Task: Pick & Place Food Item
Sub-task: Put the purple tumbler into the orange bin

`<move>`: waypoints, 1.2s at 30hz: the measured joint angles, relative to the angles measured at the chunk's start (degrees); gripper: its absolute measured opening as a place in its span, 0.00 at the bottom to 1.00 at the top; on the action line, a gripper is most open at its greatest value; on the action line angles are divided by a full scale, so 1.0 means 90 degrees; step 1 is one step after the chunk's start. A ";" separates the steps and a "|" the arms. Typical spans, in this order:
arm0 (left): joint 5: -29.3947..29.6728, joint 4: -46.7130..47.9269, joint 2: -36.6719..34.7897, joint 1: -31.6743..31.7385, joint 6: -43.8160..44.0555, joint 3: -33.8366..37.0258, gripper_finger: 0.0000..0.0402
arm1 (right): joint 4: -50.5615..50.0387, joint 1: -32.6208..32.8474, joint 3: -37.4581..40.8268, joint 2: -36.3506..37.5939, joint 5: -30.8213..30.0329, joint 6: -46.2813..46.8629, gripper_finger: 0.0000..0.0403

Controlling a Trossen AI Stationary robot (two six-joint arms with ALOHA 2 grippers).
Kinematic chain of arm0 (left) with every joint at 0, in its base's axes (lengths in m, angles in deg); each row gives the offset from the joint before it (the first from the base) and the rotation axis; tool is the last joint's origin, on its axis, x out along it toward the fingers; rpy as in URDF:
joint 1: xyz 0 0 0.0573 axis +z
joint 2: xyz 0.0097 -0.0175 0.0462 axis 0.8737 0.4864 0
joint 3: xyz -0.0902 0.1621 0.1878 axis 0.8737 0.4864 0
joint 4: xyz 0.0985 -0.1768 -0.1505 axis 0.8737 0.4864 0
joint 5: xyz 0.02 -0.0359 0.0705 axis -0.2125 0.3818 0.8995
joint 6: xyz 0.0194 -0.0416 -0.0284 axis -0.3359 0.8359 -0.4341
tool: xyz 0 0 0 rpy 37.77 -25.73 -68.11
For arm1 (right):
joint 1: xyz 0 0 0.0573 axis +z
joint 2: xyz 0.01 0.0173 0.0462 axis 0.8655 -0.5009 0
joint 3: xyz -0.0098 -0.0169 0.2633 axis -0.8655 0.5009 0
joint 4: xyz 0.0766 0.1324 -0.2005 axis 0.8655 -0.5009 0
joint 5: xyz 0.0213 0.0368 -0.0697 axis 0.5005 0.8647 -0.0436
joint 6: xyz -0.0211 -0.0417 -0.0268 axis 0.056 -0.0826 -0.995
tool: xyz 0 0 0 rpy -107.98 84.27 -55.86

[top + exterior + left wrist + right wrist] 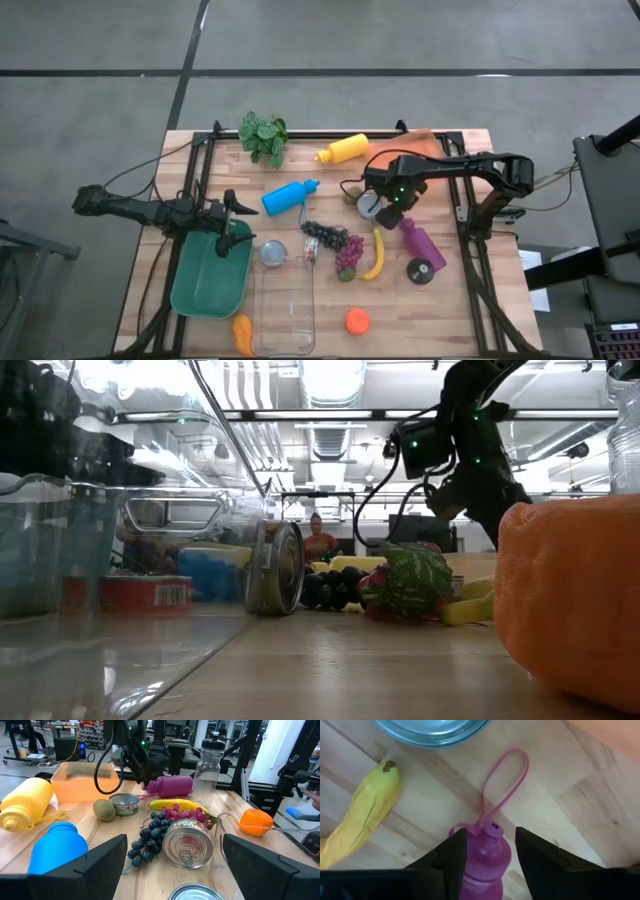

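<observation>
Over at the left edge of the tabletop, the left gripper [238, 218] hangs above the rim of the green bin [200, 290], jaws wide and carrying nothing.

Moving across, past the dark grapes [330, 235], we reach the likeliest food item here, the banana [376, 255]. It lies flat right of centre, curved, bright yellow, with a dark stem tip pointing toward the far edge. It is touching the leafy end of the red grapes at its near end, and an opened can [371, 204] sits just beyond its stem.

By its look it will be light and smooth-skinned, probably a slightly slippery replica. The best hold looks like a pinch across the thick middle of the curve, where it won't pivot out.

Now the right gripper [392, 215]. It hovers just beside the banana's stem end but directly over the purple bottle [485, 860]. Its jaws are partly apart on either side of the bottle's cap, and I can't tell if they touch it. So the banana lies free, not yet taken.
</observation>
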 joint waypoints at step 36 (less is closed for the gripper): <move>0.0000 0.0000 0.0000 -0.0002 0.0000 0.0002 0.84 | -0.0808 0.0612 0.0419 0.0247 -0.0429 0.0802 0.57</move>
